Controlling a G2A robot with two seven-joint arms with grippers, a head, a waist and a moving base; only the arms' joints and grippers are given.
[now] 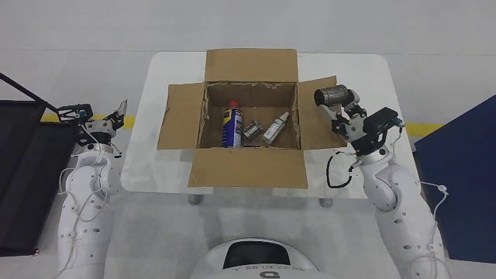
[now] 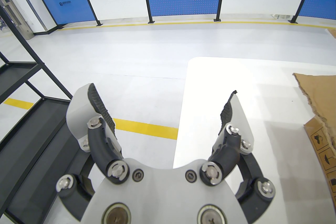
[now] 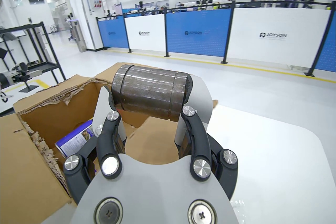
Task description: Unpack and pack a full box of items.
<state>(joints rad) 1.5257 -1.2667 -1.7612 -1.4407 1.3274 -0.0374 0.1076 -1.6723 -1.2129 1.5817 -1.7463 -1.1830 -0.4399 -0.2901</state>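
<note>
White counter [image 1: 167, 108], open cardboard box [image 1: 248, 169], one part held beside it.
We see our right pincer [image 3: 149, 99] clamped across a steel cylinder [image 1: 332, 94], which lies sideways between its fingers over the box's right flap, just outside the cavity. Inside the box lie a blue spray can [image 1: 232, 124], a small metal fitting [image 1: 252, 130] and a clear bottle [image 1: 276, 127]. Our left pincer [image 2: 162, 96] hangs spread apart near the counter's left edge, holding nothing.

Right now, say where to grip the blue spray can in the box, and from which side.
Grip the blue spray can across its round body, straight from above: the box walls bar a sideways approach, and it seems to lie lengthwise. The left gripper is open; the right gripper holds a metal cylinder.
</note>
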